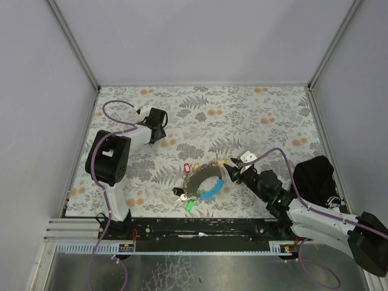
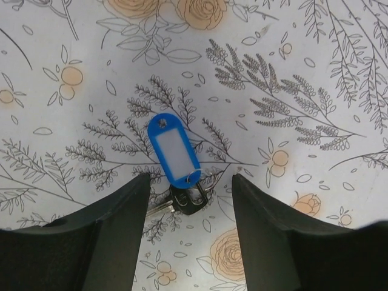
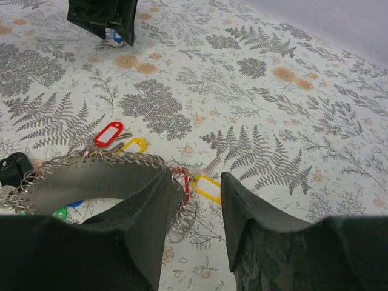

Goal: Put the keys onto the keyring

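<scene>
My left gripper (image 2: 191,180) is open and hovers over a key with a blue tag (image 2: 174,148) and a black head (image 2: 187,199), lying flat on the floral cloth between the fingers. In the top view the left gripper (image 1: 159,125) is left of centre. The keyring bunch (image 1: 203,177), a grey curved band edged with small metal rings, has a light-blue strap (image 1: 212,191) and lies front centre. My right gripper (image 1: 230,171) is open at its right end. In the right wrist view (image 3: 195,179) its left finger rests by the rings (image 3: 182,209), with a yellow-tagged key (image 3: 207,188) between the fingers.
Red-tagged (image 3: 109,133) and yellow-tagged (image 3: 134,145) keys lie along the band's far side. A green-tagged key (image 1: 189,206) lies near the front rail. A black cloth (image 1: 315,176) sits at the right edge. Walls enclose the floral cloth (image 1: 254,121).
</scene>
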